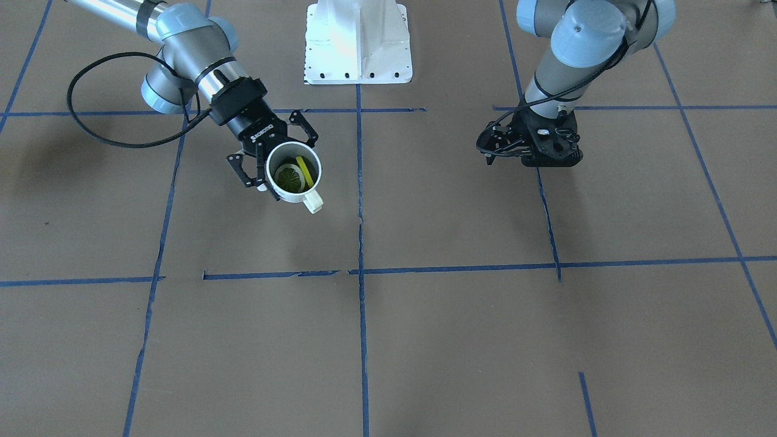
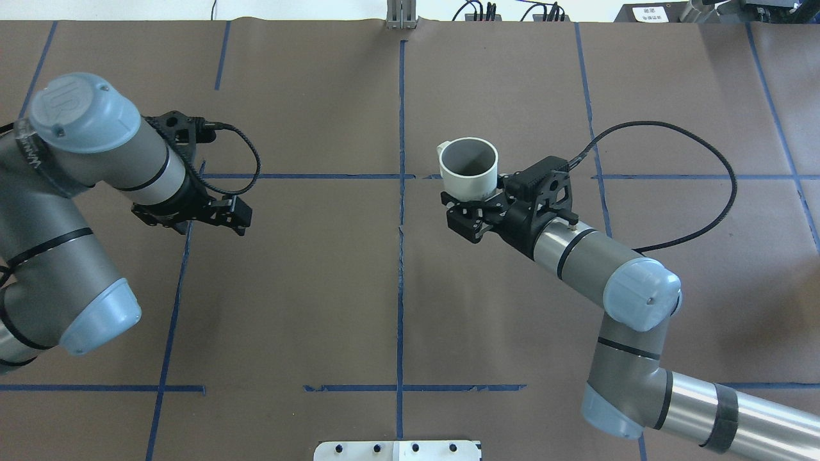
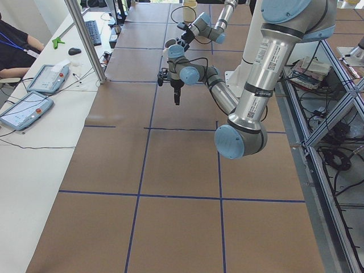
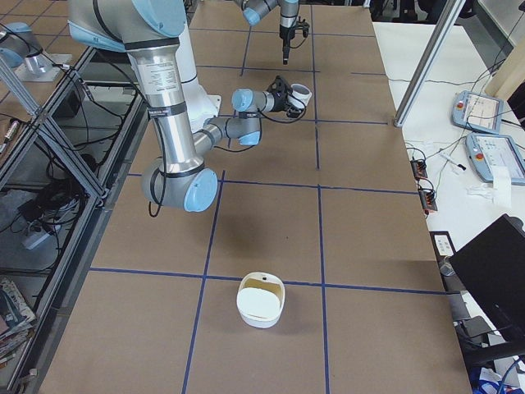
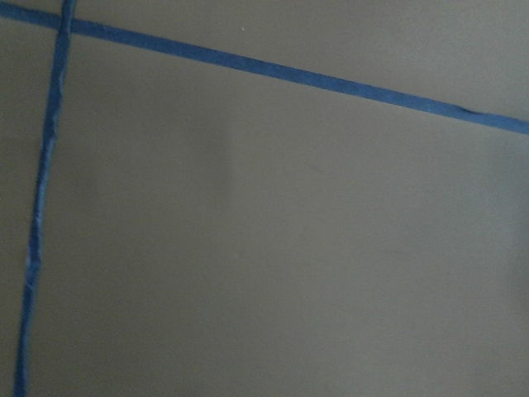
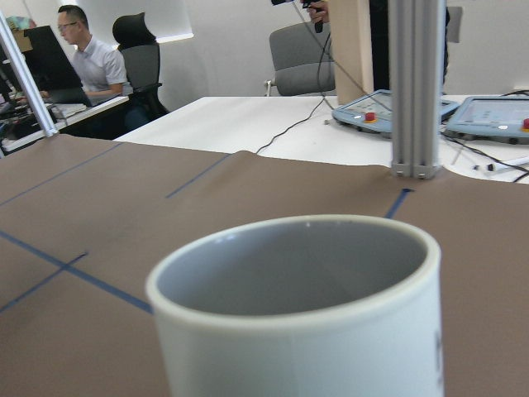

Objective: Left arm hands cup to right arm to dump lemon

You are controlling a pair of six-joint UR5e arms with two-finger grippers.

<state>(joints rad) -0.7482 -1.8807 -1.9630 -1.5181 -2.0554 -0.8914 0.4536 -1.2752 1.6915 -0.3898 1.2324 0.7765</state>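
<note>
My right gripper [image 1: 276, 155], lettered ROBOTIQ, is shut on the white cup [image 1: 276, 193] and holds it tilted above the table, handle toward the operators' side. A yellow-green lemon [image 1: 291, 176] slice lies inside the cup. In the overhead view the cup [image 2: 471, 182] sits in front of the right gripper [image 2: 477, 202], and the lemon is hidden there. The cup fills the lower middle of the right wrist view [image 6: 297, 339]. My left gripper [image 1: 507, 152] hangs empty over the table, far from the cup, and looks open; it also shows in the overhead view [image 2: 211, 218]. The left wrist view shows only table.
The white robot base [image 1: 358, 42] stands at the table's back middle. A white bowl [image 4: 261, 300] sits on the table toward the robot's right end. A metal post [image 3: 88, 42] and teach pendants [image 3: 34, 91] stand on the operators' side.
</note>
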